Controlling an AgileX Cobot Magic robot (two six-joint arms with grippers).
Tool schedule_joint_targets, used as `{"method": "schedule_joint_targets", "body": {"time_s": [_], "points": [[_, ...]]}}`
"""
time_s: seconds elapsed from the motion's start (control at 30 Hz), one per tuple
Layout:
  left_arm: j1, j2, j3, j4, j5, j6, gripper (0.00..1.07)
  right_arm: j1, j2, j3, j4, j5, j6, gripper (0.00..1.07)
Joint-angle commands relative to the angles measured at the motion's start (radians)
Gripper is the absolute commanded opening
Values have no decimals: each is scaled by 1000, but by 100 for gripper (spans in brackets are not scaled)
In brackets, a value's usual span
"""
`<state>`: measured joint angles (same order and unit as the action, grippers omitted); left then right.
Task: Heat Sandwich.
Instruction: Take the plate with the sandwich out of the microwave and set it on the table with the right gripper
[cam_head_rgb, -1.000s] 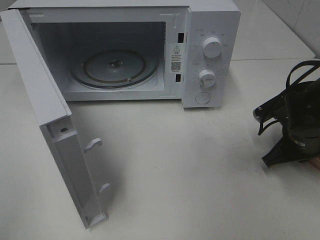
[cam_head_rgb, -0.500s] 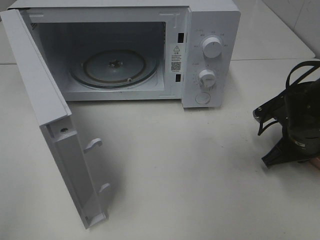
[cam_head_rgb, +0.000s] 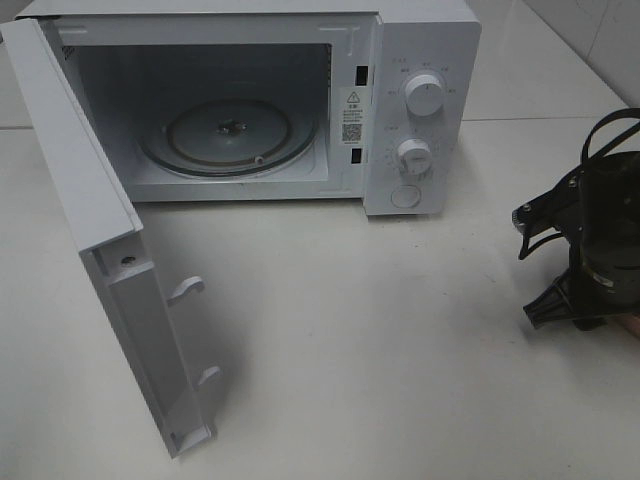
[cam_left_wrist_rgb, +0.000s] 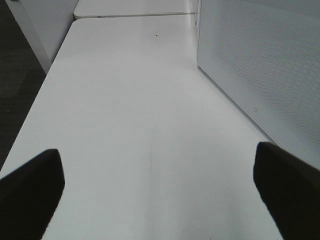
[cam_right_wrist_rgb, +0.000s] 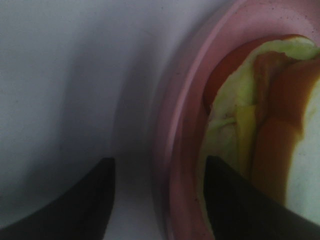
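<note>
1. The microwave (cam_head_rgb: 300, 100) stands at the back of the white table (cam_head_rgb: 380, 350), and its door (cam_head_rgb: 100, 240) hangs wide open toward the left of the high view.
2. Inside, the glass turntable (cam_head_rgb: 228, 135) lies bare on the cavity floor.
3. Two white knobs (cam_head_rgb: 424, 97) sit one above the other on the control panel, with a round button (cam_head_rgb: 405, 196) below them.
4. The right gripper (cam_right_wrist_rgb: 157, 200) is low at the right edge of the high view, well apart from the microwave.
5. In the right wrist view its jaws stand partly apart and straddle the rim of the pink plate (cam_right_wrist_rgb: 180, 145): one finger over the table outside the rim, the other over the plate.
6. Whether the fingers touch the rim is hard to say, since that view is very close and blurred.
7. The sandwich (cam_right_wrist_rgb: 260, 135) lies on the pink plate, showing tan crust, yellow-green filling and white bread, right beside the inner finger.
8. The left gripper (cam_left_wrist_rgb: 160, 185) is spread wide over bare table, holding nothing.
9. In the left wrist view a perforated white microwave wall (cam_left_wrist_rgb: 260, 65) stands just beside it.
</note>
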<state>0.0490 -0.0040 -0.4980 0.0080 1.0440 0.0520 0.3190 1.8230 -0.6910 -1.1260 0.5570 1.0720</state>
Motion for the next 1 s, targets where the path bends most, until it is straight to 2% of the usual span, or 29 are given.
{"method": "schedule_joint_targets", "body": {"time_s": [0.03, 0.13, 0.2, 0.27, 0.3, 0.37, 0.4, 0.47, 0.53, 0.57, 0.63, 1.0], "points": [[1, -21, 4, 2, -10, -6, 98, -4, -64, 0, 63, -3, -70, 64], [1, -21, 4, 2, -10, -6, 98, -4, -139, 0, 197, -2, -202, 65], [1, -21, 4, 2, -10, -6, 98, -4, -155, 0, 239, -1, -237, 65], [1, -21, 4, 2, -10, -6, 98, -4, -213, 0, 362, 1, -364, 65], [1, -21, 4, 2, -10, -6, 98, -4, -213, 0, 362, 1, -364, 65], [1, -21, 4, 2, -10, -6, 98, -4, -248, 0, 434, 1, -445, 67], [1, -21, 4, 2, -10, -6, 98, -3, -287, 0, 509, 8, -512, 70], [1, -21, 4, 2, -10, -6, 98, -3, -303, 0, 537, 10, -534, 72], [1, -21, 4, 2, -10, -6, 98, -3, -361, 0, 625, 36, -608, 76], [1, -21, 4, 2, -10, -6, 98, -3, -381, 0, 647, 50, -631, 80], [1, -21, 4, 2, -10, -6, 98, -3, -397, 0, 663, 62, -650, 81], [1, -21, 4, 2, -10, -6, 98, -3, -664, 0, 908, 153, -863, 80]]}}
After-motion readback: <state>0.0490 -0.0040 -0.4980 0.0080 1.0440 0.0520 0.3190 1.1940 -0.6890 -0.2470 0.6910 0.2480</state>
